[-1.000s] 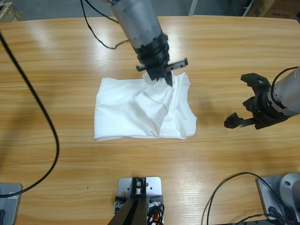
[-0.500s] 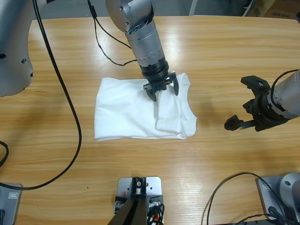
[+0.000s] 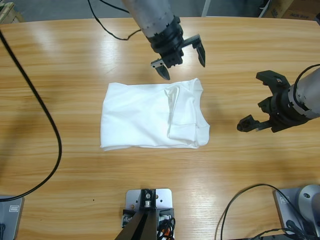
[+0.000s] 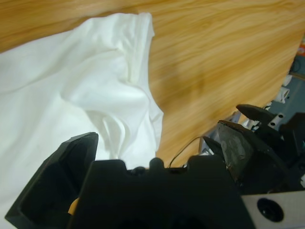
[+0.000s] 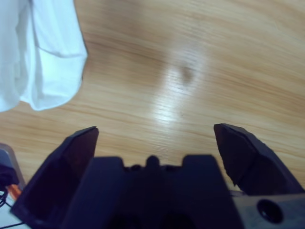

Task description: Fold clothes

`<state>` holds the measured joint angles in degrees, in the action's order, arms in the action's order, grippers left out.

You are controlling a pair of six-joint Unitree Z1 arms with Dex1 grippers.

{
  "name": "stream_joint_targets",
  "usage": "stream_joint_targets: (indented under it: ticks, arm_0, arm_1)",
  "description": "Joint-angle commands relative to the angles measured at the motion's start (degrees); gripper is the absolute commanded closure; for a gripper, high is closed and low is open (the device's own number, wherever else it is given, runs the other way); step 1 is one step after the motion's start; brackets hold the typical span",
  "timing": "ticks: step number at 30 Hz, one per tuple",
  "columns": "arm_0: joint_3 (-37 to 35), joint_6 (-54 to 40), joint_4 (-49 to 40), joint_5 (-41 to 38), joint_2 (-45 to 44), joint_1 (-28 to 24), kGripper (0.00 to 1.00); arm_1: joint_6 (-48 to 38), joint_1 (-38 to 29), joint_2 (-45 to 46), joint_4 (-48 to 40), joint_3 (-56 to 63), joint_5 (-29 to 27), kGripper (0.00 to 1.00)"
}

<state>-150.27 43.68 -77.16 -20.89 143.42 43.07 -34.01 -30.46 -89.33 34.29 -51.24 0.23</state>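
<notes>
Left tool [image 3: 179, 61]: jaws spread wide, nothing between them. It hangs over bare wood just past the far edge of the plain white cotton T-shirt [image 3: 150, 116], clear of the cloth. Its silver-grey arm [image 3: 150, 17] comes down from the top of the high view. In the left wrist view the left tool [image 4: 157, 152] looks down on the shirt [image 4: 66, 90], which fills the left half of that view; a rumpled ridge of fabric runs between the jaws, with wood beyond.

Right tool [image 3: 261, 102]: jaws also wide apart, holding nothing. It sits at the right side of the desk, well apart from the shirt, with bare wood between. The right wrist view shows the right tool [image 5: 155, 148] over wood only, with the shirt's hem corner [image 5: 43, 52] at upper left.

The shirt lies flat near the middle of the long wooden desk [image 3: 65, 70], folded to a rough rectangle. The left part is smooth. The right part carries a narrower folded flap [image 3: 182, 117] lying on top, with a creased seam along its left edge. The right edge of the bundle is uneven, with a notch partway down.

A black cable [image 3: 37, 115] loops over the desk's left side, and another [image 3: 110, 27] trails behind the left arm.
</notes>
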Motion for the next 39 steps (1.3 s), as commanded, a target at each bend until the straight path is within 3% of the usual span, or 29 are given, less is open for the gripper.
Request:
stream_joint_targets:
  ticks: [1, 2, 4, 9, 12, 17, 19, 25, 39]
  arm_0:
    - [-23.0, -12.2, -18.3, 5.7, -9.7, -3.9, 0.027]
    - [-18.9, -12.7, -18.3, 7.7, -12.1, -4.8, 0.027]
    - [-8.8, -12.5, -18.2, 10.2, -17.0, -7.6, 0.027]
    - [16.2, -11.9, -18.0, 15.6, -26.9, -9.4, 0.027]
    - [27.8, -12.1, -14.9, 17.3, -30.3, -9.5, 0.023]
    - [47.7, -12.6, -2.4, 17.4, -35.6, -10.8, 0.027]
    - [54.1, -13.4, 1.9, 17.0, -37.1, -11.5, 0.027]
    - [61.3, -14.0, 8.0, 15.5, -38.2, -11.7, 0.027]
    - [65.7, -14.8, 10.6, 15.4, -39.2, -12.2, 0.027]
  arm_1:
    - [27.1, -11.0, -1.1, -0.1, -9.2, -0.5, 0.0]
    - [30.5, -11.5, -1.1, -0.1, -10.6, -1.2, 0.0]
    - [28.8, -11.5, -0.7, 2.0, -14.7, -2.2, 0.0]
    - [12.7, -12.2, -7.9, 12.1, -28.9, -3.9, 0.0]
    - [29.3, -15.2, -16.3, 12.5, -36.0, -3.8, 0.002]
    - [40.0, -15.7, -23.1, 16.0, -43.2, 6.4, 0.143]
    - [45.6, -15.7, -24.7, 15.6, -43.4, 9.3, 0.147]
    - [56.8, -15.7, -29.6, 11.2, -43.0, 17.3, 0.143]
    - [60.1, -15.6, -37.6, 3.6, -39.8, 16.1, 0.147]
